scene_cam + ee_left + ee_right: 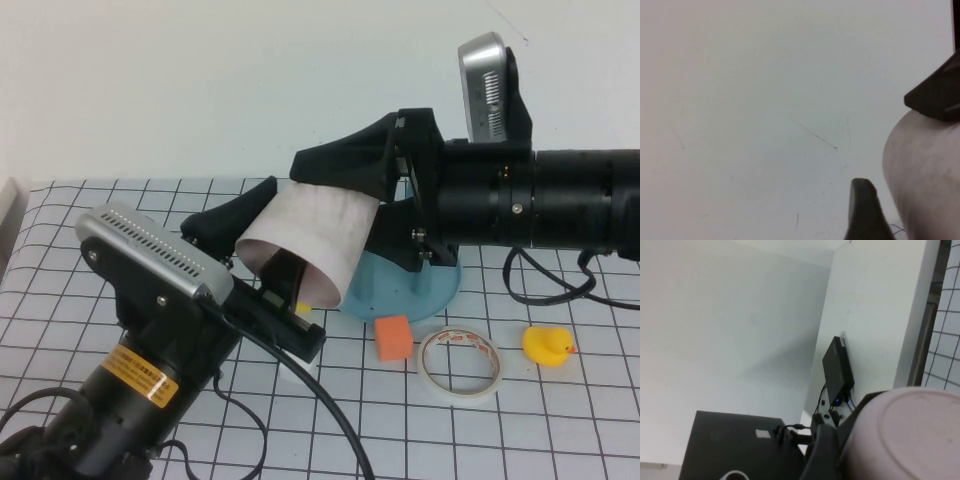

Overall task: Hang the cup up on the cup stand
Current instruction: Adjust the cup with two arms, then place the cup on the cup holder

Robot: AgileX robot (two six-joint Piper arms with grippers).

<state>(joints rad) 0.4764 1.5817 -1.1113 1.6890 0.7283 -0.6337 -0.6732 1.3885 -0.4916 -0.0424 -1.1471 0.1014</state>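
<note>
Cup (318, 236) held sideways above the counter (560, 420), pinched by the right end effector (340, 200) alone; stand (420, 290) pegs hidden behind, so blind lowering risks missing them.

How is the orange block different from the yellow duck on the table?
The orange block is a plain cube with flat faces; the yellow duck is rounded, with a head and an orange beak. The block sits beside the blue cup stand, the duck farther right, past the tape ring. Both rest untouched on the table while the right gripper alone holds the cup.
</note>
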